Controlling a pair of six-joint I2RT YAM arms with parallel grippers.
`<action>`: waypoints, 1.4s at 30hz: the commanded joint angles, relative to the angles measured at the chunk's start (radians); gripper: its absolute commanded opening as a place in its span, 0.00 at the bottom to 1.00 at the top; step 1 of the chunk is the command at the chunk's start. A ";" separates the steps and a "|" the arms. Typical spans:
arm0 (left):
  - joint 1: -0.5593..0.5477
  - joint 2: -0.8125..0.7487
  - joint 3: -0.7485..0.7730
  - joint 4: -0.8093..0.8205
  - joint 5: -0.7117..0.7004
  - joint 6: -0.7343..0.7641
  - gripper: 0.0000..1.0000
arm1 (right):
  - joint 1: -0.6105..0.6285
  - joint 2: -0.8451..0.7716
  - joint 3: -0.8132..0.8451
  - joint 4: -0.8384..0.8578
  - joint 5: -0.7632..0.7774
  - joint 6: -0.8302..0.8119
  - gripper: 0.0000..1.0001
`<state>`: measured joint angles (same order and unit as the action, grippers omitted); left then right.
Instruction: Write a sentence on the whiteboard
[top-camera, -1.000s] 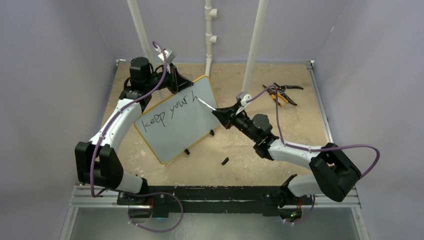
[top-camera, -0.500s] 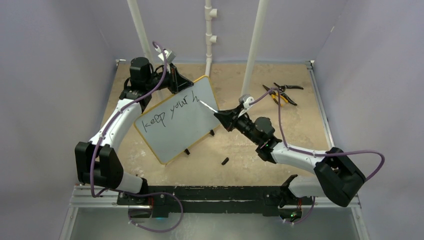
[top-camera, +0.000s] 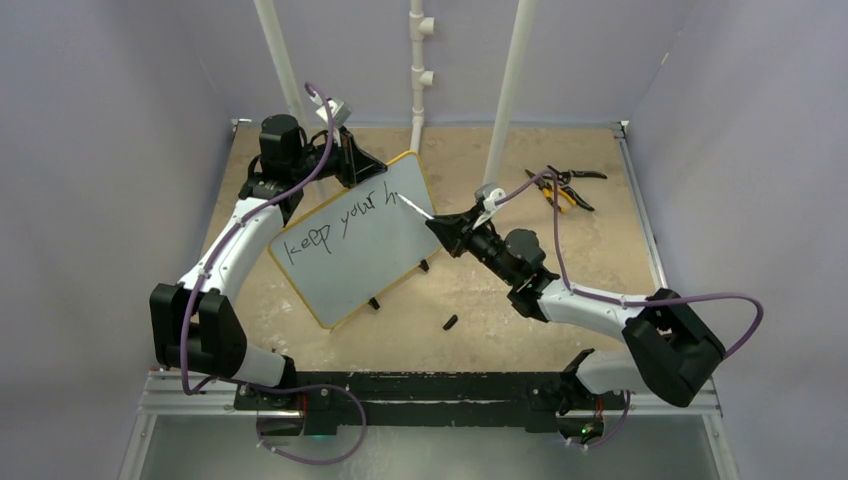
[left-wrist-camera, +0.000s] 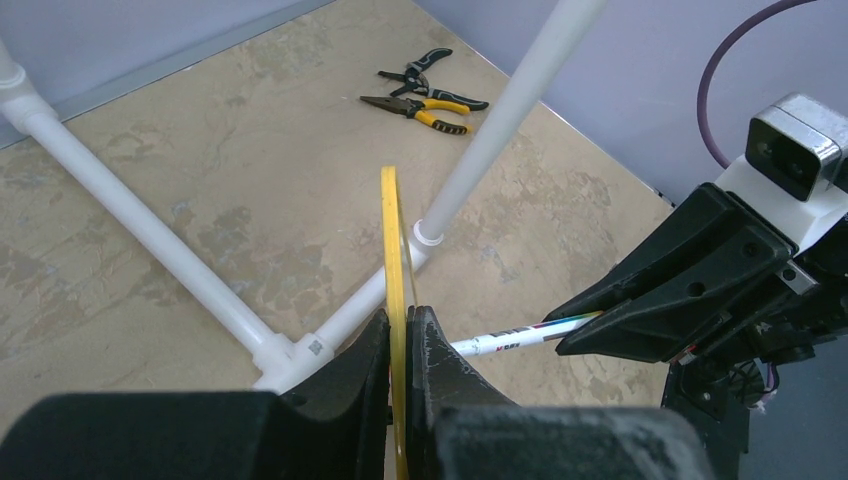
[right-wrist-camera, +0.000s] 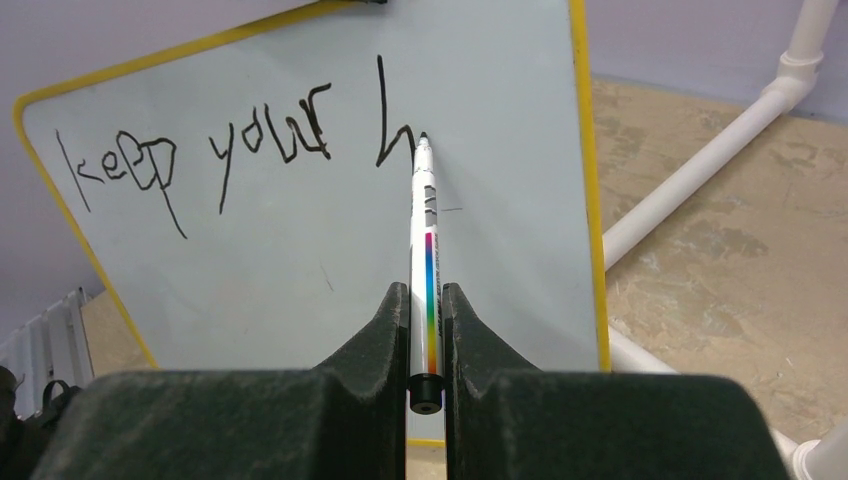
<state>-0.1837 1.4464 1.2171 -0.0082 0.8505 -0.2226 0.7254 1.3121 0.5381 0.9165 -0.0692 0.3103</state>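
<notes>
Against the frame half a second earlier, the elbow of the right arm (top-camera: 590, 300) is drawn back inward, and the tip of the marker (right-wrist-camera: 424, 230) is kept at the "h" of the sentence (right-wrist-camera: 230, 150), read so far as "keep your h". The smooth, yellow-framed whiteboard (top-camera: 350, 255) is stood tilted left of centre, its far edge clamped between the jaws of the left gripper (left-wrist-camera: 400, 340). The white, rainbow-striped marker is pinched tight in the right gripper (right-wrist-camera: 425, 300).

The whiteboard (right-wrist-camera: 300, 260) has a smooth, slightly shiny pale face with a yellow plastic-looking frame, and the marker (right-wrist-camera: 428, 270) is glossy white plastic. The left gripper (left-wrist-camera: 398, 345) and right gripper (right-wrist-camera: 427, 295) look like matt black plastic, kinda grainy and scuffed. The tabletop (top-camera: 600, 260) is rough, mottled tan, the pipes (top-camera: 510, 90) at 12 o'clock are smooth white plastic, and the pliers (top-camera: 562, 187) at 2 o'clock are dull dark metal with rubbery-looking grips.
</notes>
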 joint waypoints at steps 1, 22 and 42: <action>-0.003 -0.021 -0.006 0.047 0.024 0.014 0.00 | 0.001 0.024 0.047 0.038 0.021 -0.013 0.00; -0.002 -0.021 -0.005 0.047 0.022 0.015 0.00 | -0.001 0.019 0.039 0.014 0.103 0.019 0.00; -0.002 -0.021 -0.005 0.048 0.025 0.014 0.00 | 0.002 0.040 0.043 0.016 0.022 -0.003 0.00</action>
<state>-0.1799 1.4464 1.2152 -0.0055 0.8417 -0.2222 0.7273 1.3472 0.5713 0.9356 -0.0212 0.3206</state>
